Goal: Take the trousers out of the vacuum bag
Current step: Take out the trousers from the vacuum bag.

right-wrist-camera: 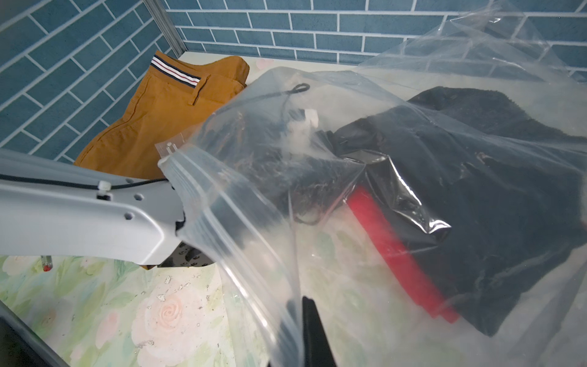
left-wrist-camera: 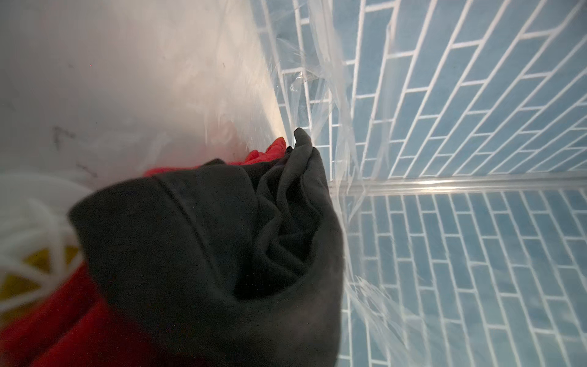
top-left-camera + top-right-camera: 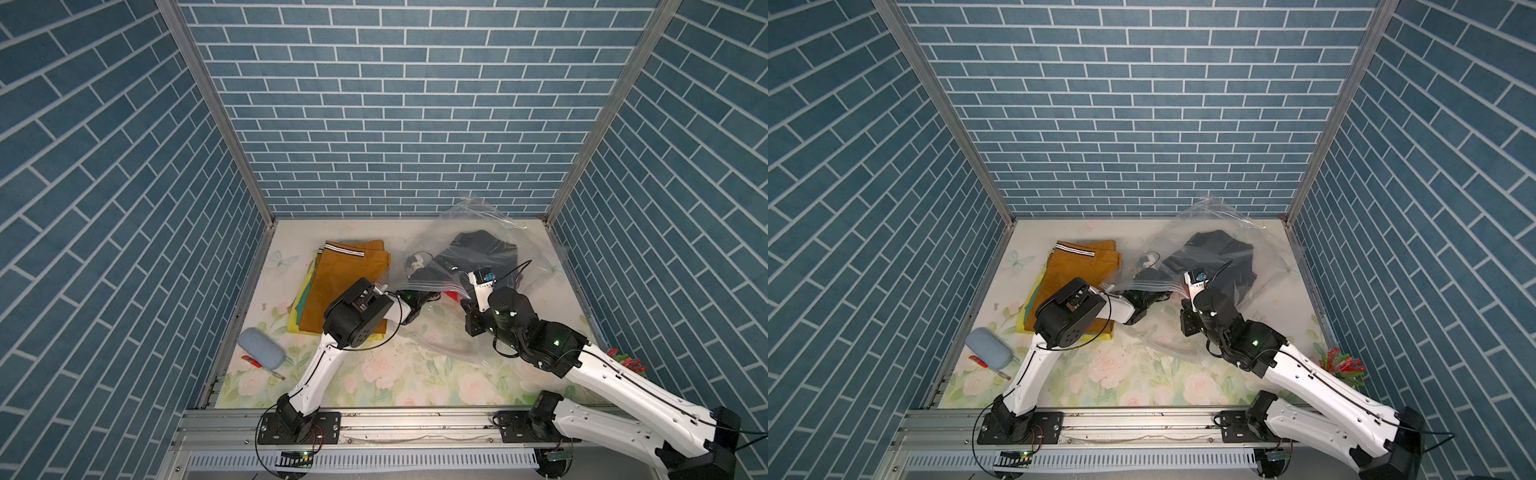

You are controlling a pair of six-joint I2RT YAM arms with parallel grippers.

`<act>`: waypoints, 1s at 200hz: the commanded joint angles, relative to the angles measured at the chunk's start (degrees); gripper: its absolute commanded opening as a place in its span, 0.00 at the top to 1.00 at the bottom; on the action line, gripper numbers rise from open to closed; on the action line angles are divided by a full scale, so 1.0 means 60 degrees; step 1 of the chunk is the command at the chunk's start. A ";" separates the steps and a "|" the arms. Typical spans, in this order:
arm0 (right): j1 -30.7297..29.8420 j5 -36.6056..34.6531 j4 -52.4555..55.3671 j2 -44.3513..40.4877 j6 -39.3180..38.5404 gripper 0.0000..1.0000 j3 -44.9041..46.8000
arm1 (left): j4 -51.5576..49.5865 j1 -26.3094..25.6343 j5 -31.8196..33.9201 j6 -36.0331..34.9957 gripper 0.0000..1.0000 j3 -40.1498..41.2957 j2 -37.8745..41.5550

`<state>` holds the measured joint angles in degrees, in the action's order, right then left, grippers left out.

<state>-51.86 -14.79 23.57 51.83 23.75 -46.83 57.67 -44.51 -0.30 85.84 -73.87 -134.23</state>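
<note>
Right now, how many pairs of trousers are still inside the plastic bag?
2 showing in the bag: a black pair on top, a red pair peeking out beneath it. More may be hidden under the black cloth.

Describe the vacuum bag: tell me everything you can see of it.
The vacuum bag is large, see-through, crinkly plastic with a ribbed zip strip along its open mouth. It lies on the floral table at the back, toward the right arm's side, its far end puffed up near the tiled wall. The right gripper is shut on the mouth's upper edge, holding it lifted; the left arm reaches inside. In it lie black trousers and red trousers.
</note>
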 commanded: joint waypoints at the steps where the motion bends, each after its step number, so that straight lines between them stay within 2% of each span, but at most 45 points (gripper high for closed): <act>1: -0.0029 -0.0197 -0.0356 0.0018 0.0216 1.00 0.0117 | 0.1047 0.0006 -0.0729 0.0263 1.00 0.0062 0.0583; 35: -0.0016 -0.0458 -0.0468 0.0004 0.0301 1.00 0.0081 | 0.2054 -0.0030 -0.1428 0.0478 1.00 0.0032 0.0533; 93: -0.0015 -0.0979 -0.0561 -0.0014 0.0422 1.00 -0.0031 | 0.3540 -0.0023 -0.2905 0.1735 1.00 0.0296 0.0558; 123: -0.0016 -0.1572 -0.0472 -0.0048 0.0458 1.00 -0.0130 | 0.3062 -0.0037 -0.3409 0.1630 1.00 0.0794 0.1293; 162: 0.0013 -0.2516 -0.0381 0.0275 0.0543 1.00 -0.0489 | 0.1717 -0.0110 -0.3361 0.0664 1.00 0.1699 0.2415; 200: 0.0030 -0.2383 -0.0620 0.0694 0.0420 1.00 -0.0925 | 0.1396 -0.0435 -0.3255 0.0317 1.00 0.2112 0.2481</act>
<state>-51.83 -26.81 21.39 54.76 25.52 -49.43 64.77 -45.54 -18.02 90.65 -61.80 -120.70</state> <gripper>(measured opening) 0.047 0.136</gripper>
